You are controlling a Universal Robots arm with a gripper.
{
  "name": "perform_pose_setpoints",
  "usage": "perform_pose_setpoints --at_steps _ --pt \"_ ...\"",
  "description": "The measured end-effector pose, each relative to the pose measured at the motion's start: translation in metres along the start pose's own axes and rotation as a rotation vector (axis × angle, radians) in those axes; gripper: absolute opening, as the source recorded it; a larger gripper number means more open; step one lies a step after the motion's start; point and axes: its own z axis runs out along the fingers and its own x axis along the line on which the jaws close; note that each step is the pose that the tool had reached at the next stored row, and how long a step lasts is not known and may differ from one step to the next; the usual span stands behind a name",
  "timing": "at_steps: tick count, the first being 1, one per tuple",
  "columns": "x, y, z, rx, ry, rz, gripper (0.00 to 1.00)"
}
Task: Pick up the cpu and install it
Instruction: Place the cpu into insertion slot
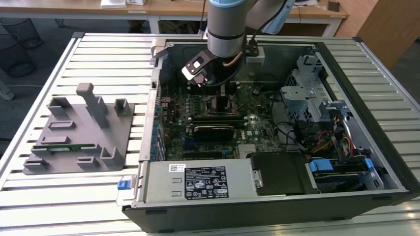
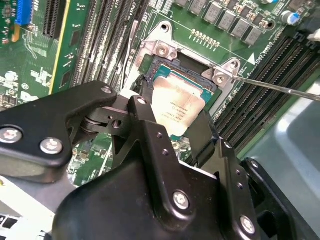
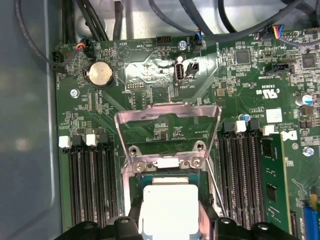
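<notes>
Gripper [image 2: 176,106]: black fingers [image 2: 144,107] are closed against two opposite edges of the cpu [image 2: 177,102], so it looks gripped rather than released.
Cpu position: in both wrist views it sits square over the socket [image 3: 165,170], at or just above seating level; I cannot tell whether it is fully down.
Place in scene: upper centre of the exterior view, under the arm [image 1: 226,29], inside the open computer case [image 1: 387,162].
Load plate [image 3: 167,109]: swung up, clear of the chip.
Weight, stiffness: probably light and rigid, with no flex.
Surface: the metal top plate is likely slick, so edges give the surer hold.
Fragility: the underside contacts and socket pins are probably delicate, so it wants level, gentle placement.
Hold: by the rim edges, as here, never by the faces.
Grey tray [image 1: 39,169]: on the exterior view's left, well apart.
</notes>
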Motion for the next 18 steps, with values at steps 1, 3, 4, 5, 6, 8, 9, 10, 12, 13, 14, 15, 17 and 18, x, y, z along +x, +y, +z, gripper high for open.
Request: perform_pose_setpoints --at_steps 1,3,4,5,6,8,9,10,12,13,14,15,17,18 --pt "0.0 0.0 -0.0005 0.0009 -0.0001 0.0 0.53" --pt "0.0 0.0001 -0.0004 0.001 0.0004 -0.008 0.53" --pt "0.0 0.0001 -0.0004 0.001 0.0007 -0.021 0.53" --pt "0.0 0.0 -0.0003 0.0008 0.0012 -0.037 0.53" --pt "0.0 0.0 -0.0002 0.0007 0.0017 -0.053 0.53" --pt "-0.0001 0.0 0.0003 0.0005 0.0025 -0.076 0.53" --pt "0.0 0.0 0.0007 0.0005 0.0029 -0.08 0.53" --pt "0.0 0.0 0.0013 0.0004 0.0033 -0.08 0.53" --pt "0.0 0.0 0.002 0.0005 0.0031 -0.08 0.53" --pt "0.0 -0.0001 0.0023 0.0005 0.0032 -0.08 0.53" --pt "0.0 -0.0001 0.0026 0.0005 0.0032 -0.08 0.53" --pt "-0.0003 -0.0002 0.0028 0.0006 0.0033 -0.081 0.53" --pt "-0.0012 -0.0007 0.0033 0.0004 0.0038 -0.084 0.53" --pt "-0.0012 -0.0007 0.0036 0.0004 0.004 -0.085 0.53"
